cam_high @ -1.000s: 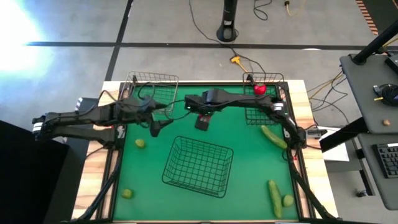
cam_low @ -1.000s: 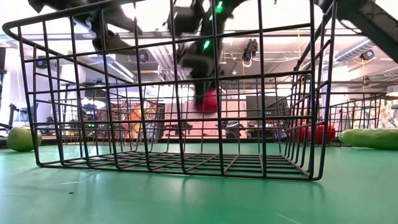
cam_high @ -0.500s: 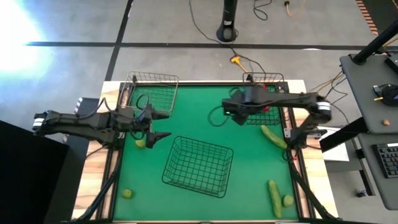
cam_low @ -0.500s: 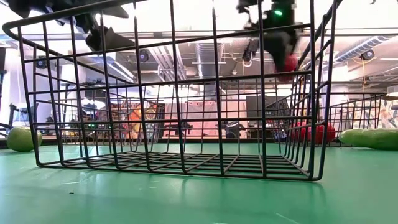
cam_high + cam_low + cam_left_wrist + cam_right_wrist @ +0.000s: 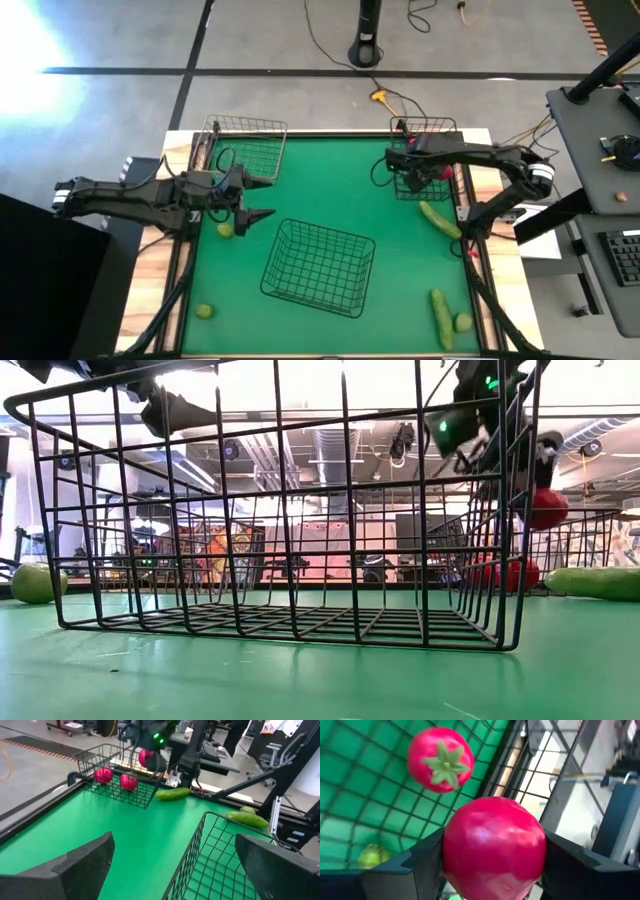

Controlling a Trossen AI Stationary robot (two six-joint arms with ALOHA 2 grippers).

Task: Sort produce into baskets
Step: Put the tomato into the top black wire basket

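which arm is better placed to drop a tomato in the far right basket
Right. Its gripper is shut on a tomato above that basket. The left gripper is open and empty, near the other side.

High view straight down over the green desk [image 5: 330, 200], low view level through the large dark wire-mesh basket [image 5: 280, 510], wrist views close, all sharing that desk.

right gripper [image 5: 492, 865] clamped, left gripper [image 5: 172, 865] agape

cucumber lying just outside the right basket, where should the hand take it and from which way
Take the cucumber across its middle, coming straight down from above. It lies flat on the green mat, long and narrow, slanted beside the right basket, so the fingers should close across its narrow width, turned to match the slant.
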